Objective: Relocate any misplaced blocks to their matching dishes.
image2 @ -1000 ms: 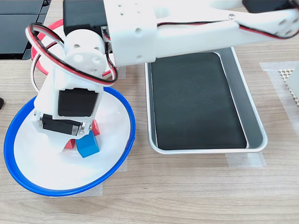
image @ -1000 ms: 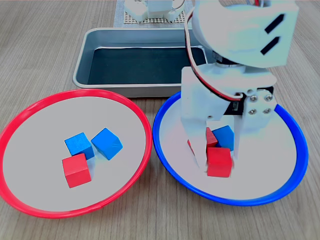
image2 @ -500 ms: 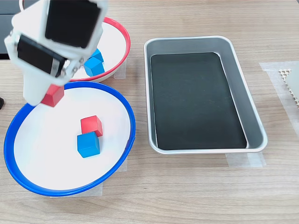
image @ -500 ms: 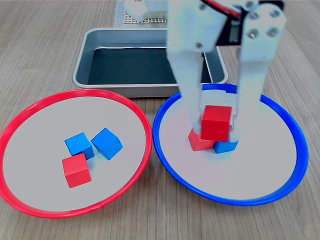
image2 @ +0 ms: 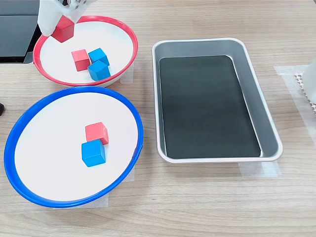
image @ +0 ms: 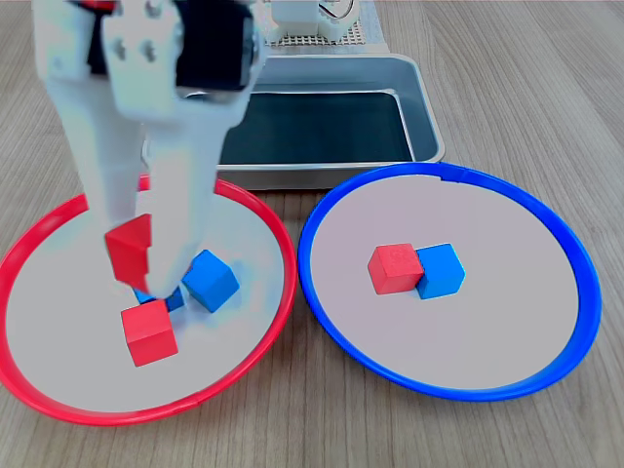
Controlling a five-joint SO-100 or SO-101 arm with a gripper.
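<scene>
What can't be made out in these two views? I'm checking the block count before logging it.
- One blue cube in the red-rimmed dish: mostly hidden in the first exterior view by the fingers and the held red cube.
- The gripper: cut off by the top edge in the second exterior view.
- The arm's base: cut by the first exterior view's top edge.
- The blue-rimmed dish: fully visible, nothing hidden.
</scene>
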